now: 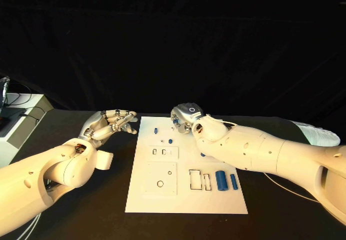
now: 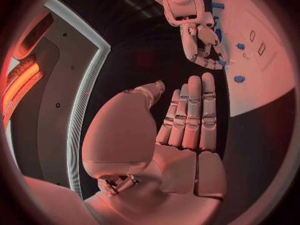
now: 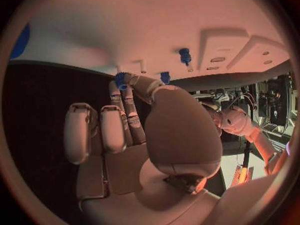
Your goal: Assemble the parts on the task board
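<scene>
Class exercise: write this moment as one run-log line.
left hand: open, beside task board | right hand: pinching small blue part over board's far end | two blue cylinders: lying on board

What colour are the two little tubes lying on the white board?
Blue tubes, clearest in the head view.

I see two bulky, glossy white arms with rounded shells; each ends in a silver, segmented hand, the left hand and the right hand. A pale ring marks the back of the right hand; thin pale cables trail beneath both arms.
</scene>
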Robot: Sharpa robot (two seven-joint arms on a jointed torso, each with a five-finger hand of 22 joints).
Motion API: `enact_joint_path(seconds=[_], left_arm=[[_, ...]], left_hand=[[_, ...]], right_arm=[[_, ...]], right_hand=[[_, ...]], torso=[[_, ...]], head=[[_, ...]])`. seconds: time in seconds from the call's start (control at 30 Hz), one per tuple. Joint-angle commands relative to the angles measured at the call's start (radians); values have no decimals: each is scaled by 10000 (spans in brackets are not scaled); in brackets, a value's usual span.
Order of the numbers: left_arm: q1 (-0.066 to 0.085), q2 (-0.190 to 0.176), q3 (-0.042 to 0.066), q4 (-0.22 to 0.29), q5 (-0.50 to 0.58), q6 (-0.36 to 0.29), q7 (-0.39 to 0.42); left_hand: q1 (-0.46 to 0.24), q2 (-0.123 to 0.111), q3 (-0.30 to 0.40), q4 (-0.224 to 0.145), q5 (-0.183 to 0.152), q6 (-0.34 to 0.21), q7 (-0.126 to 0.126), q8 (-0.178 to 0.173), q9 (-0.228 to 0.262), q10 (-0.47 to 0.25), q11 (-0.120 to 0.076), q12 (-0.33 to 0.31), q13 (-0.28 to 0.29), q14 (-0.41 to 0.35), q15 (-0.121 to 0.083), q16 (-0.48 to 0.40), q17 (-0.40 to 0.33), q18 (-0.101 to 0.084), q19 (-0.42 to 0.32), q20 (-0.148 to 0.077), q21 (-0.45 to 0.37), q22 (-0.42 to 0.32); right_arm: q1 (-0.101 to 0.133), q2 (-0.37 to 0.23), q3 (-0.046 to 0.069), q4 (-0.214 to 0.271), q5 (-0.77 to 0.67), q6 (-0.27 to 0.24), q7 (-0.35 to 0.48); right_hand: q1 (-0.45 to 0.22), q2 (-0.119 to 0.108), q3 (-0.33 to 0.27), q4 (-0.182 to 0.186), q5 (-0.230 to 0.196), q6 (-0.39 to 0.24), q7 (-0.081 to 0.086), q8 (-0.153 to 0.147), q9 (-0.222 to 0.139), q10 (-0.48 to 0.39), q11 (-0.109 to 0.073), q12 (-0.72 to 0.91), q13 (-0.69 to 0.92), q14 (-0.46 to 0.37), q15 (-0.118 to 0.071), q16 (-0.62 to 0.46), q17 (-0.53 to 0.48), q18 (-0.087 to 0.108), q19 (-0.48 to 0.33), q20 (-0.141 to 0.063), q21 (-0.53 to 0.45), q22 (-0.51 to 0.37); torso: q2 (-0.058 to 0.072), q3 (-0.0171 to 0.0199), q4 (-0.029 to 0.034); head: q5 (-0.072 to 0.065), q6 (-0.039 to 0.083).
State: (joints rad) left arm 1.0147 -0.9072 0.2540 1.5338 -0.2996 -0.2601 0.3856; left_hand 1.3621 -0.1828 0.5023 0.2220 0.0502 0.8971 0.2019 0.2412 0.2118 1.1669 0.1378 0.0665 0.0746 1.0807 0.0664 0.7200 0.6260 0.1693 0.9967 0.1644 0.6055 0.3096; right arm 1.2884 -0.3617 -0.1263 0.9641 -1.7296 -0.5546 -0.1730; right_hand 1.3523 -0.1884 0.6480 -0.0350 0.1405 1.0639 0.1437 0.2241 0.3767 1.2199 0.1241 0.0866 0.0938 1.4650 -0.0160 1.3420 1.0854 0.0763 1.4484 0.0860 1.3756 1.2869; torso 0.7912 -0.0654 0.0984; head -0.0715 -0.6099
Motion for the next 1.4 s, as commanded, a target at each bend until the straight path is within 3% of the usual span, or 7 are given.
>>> enact_joint_path(seconds=[0.03,1.0,1.13,1.4], left_arm=[[4,9,10,20,31,130,48],[6,84,11,-64,29,237,-47],[6,88,11,-68,27,241,-53],[6,95,11,-77,26,261,-81]], left_hand=[[-14,23,20,-25,36,15,19,-67,15,-66,-26,-3,-10,-44,0,38,9,99,-60,-16,47,9],[-33,24,27,-31,34,-4,32,-83,15,-93,-16,-14,-17,-59,7,54,12,98,-89,-14,81,32],[-33,24,27,-31,34,-4,32,-83,15,-93,-16,-14,-17,-59,7,54,12,98,-89,-14,81,32],[-41,23,29,-36,33,-12,34,-90,16,-105,-12,-17,-19,-67,10,60,13,97,-103,-12,97,42]], right_arm=[[-1,16,3,-30,-106,164,-5],[69,264,4,-367,-101,245,9],[75,283,4,-390,-82,468,67],[85,320,4,-470,-52,561,111]], right_hand=[[144,33,-28,-36,3,-73,-18,-62,15,544,-578,19,474,233,8,33,-11,-167,-11,-22,28,0],[97,14,6,-9,0,-176,22,-130,23,437,-532,-87,478,229,50,54,-21,-157,-44,4,-5,-34],[51,-48,8,6,-35,-254,57,-183,24,351,-490,-159,470,228,87,72,-20,-156,-57,31,-15,-38],[-164,-355,193,153,-119,-850,273,-604,-51,-488,-234,-274,233,113,300,-47,-401,-36,-354,227,-448,-584]], torso=[[23,-17,25],[88,-55,29],[85,-61,28],[96,-70,35]], head=[[-18,8],[8,-2],[12,-8],[9,-9]])
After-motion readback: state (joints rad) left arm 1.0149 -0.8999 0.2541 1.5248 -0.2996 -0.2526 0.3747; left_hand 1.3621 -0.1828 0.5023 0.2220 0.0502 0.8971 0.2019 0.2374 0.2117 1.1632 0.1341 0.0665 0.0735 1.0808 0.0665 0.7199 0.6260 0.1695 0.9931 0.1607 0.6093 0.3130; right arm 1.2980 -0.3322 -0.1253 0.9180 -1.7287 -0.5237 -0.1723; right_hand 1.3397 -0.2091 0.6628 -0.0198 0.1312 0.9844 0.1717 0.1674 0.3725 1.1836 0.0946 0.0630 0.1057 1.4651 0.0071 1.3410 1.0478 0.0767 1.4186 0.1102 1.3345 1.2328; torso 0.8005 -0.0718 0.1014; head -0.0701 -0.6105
